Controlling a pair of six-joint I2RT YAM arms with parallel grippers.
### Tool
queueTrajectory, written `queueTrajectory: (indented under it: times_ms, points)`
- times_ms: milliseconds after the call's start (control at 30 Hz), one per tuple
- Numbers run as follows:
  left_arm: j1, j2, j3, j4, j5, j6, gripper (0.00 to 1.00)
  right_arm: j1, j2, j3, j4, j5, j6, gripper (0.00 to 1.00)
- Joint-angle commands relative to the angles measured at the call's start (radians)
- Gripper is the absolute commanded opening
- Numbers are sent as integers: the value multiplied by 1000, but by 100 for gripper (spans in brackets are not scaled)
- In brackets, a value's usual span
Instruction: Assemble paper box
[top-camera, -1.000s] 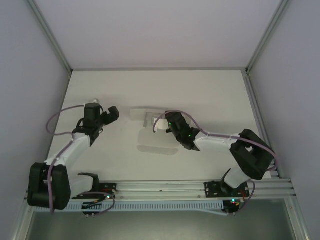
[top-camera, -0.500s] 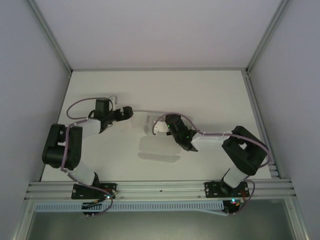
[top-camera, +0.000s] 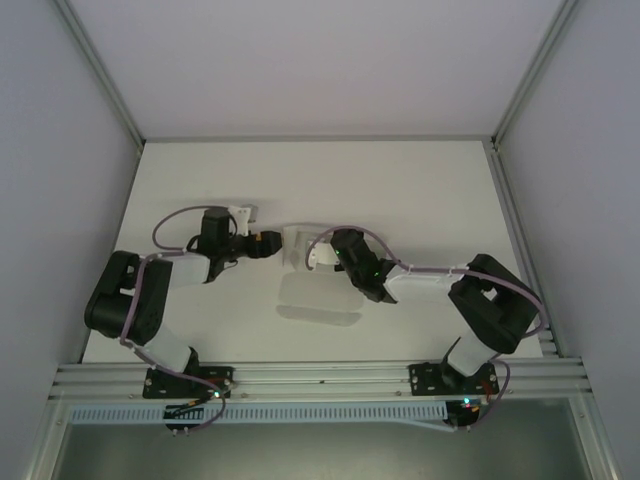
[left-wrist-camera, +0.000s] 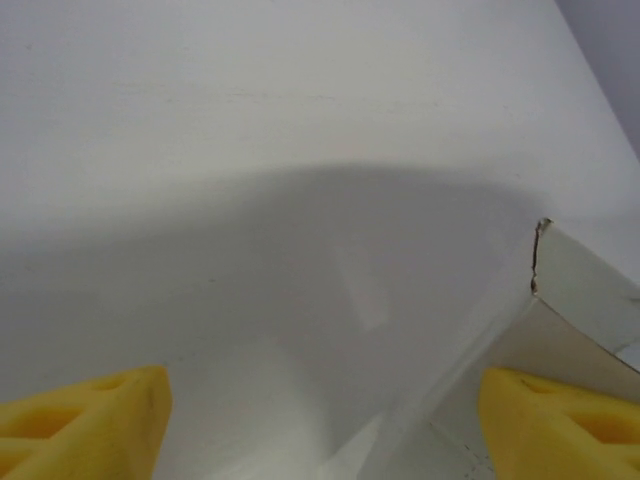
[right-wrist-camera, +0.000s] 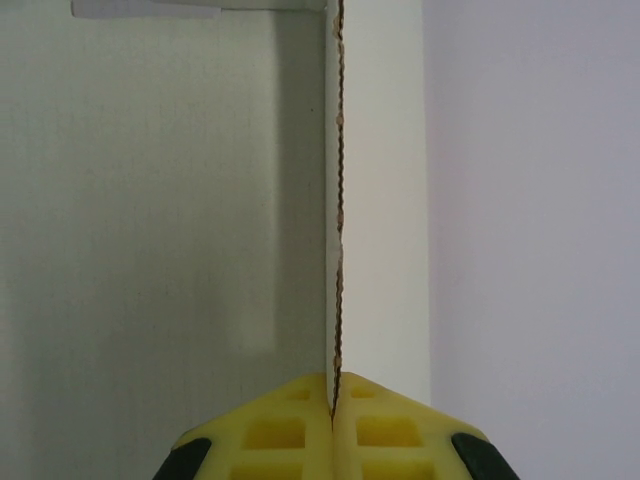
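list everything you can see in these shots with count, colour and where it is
paper box: one, white, mid-table, held by the right gripper
table: one, white, under the whole scene
walls: three, pale grey, at the left, far and right sides
rails: one set, silver, along the near table edge
cables: two, purple, one looping along each arm
arms: two, black and white, bolted to the rails
left gripper: one, yellow pads, open, at the box's left side
right gripper: one, yellow pads, shut on a box edge
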Motion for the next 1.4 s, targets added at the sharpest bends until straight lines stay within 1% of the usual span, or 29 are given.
queueTrajectory:
  times_ms: [0, 100, 200, 367, 467, 533, 667, 767, 867, 933, 1000, 1133, 1233, 1300, 1367]
  points:
    - [-3, -47, -37, 134, 116, -16, 77, 9, -38, 8, -30, 5, 33, 0]
    - [-22, -45, -35, 146, 139, 20, 72, 8, -53, -1, -35, 3, 47, 0]
    - [-52, -22, -8, 120, 168, 65, 67, 9, -58, -1, -51, -5, 57, 0]
    - [-91, 2, 14, 86, 167, 108, 60, 12, -53, -15, -37, 3, 53, 0]
    - [-103, 8, -6, 110, 164, 119, 59, 12, -55, -20, -39, 19, 52, 0]
    - [-119, 12, -18, 120, 139, 131, 57, 14, -67, -18, -61, 23, 57, 0]
    - [-157, 17, -43, 152, 108, 157, 55, 29, -91, -26, -93, 23, 47, 0]
    - [-164, 14, -62, 169, 76, 162, 53, 55, -89, -72, -32, 52, 5, 0]
    - [-165, -3, -108, 221, 51, 158, 53, 83, -61, -109, 35, 123, -53, 0]
    - [-170, -6, -130, 251, 38, 157, 53, 96, -36, -143, 115, 161, -91, 0]
    - [-190, 0, -134, 248, 21, 177, 53, 106, -16, -156, 162, 184, -95, 0]
    - [-246, 2, -147, 265, -3, 208, 51, 134, -14, -167, 205, 187, -103, 0]
    - [-256, -1, -157, 289, -4, 206, 51, 148, -11, -182, 236, 203, -137, 0]
    - [-259, 7, -148, 292, -6, 203, 50, 151, -19, -184, 227, 205, -132, 0]
    - [-266, 9, -133, 279, -36, 201, 50, 156, -36, -176, 191, 199, -108, 0]
